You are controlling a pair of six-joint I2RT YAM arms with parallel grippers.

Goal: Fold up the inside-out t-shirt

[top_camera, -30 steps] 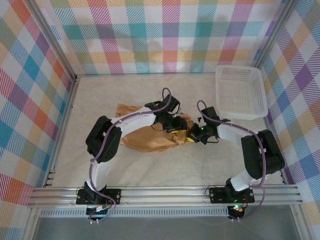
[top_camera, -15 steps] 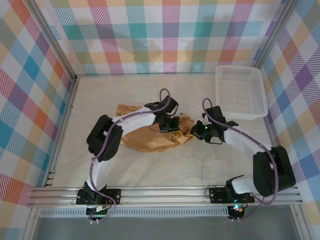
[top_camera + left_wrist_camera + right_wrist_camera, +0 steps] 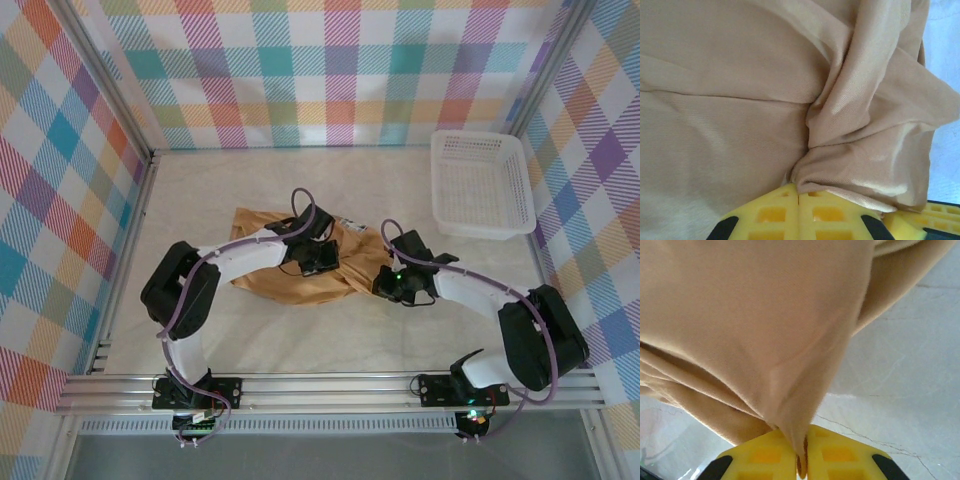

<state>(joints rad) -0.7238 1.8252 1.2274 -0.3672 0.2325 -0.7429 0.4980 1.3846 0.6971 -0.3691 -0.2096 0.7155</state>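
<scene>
The tan t-shirt (image 3: pixel 290 282) lies bunched in the middle of the table, its small white label (image 3: pixel 349 223) showing at the far edge. My left gripper (image 3: pixel 327 268) is over the shirt's middle, shut on a gathered fold of the tan fabric (image 3: pixel 855 165) that bunches into its yellow fingers (image 3: pixel 770 212). My right gripper (image 3: pixel 384 281) sits at the shirt's right edge, shut on a hanging flap of the fabric (image 3: pixel 790 365) that runs down between its yellow fingers (image 3: pixel 840 455).
A white mesh basket (image 3: pixel 480 185) stands at the back right. The bare marble-patterned tabletop (image 3: pixel 330 335) stretches in front of the shirt. Plaid walls (image 3: pixel 60 200) close in the left, back and right sides.
The left gripper has moved left and the right one nearer, and the shirt's bunched right part is now more spread out. The left arm's elbow has swung left and the right arm's slightly right.
</scene>
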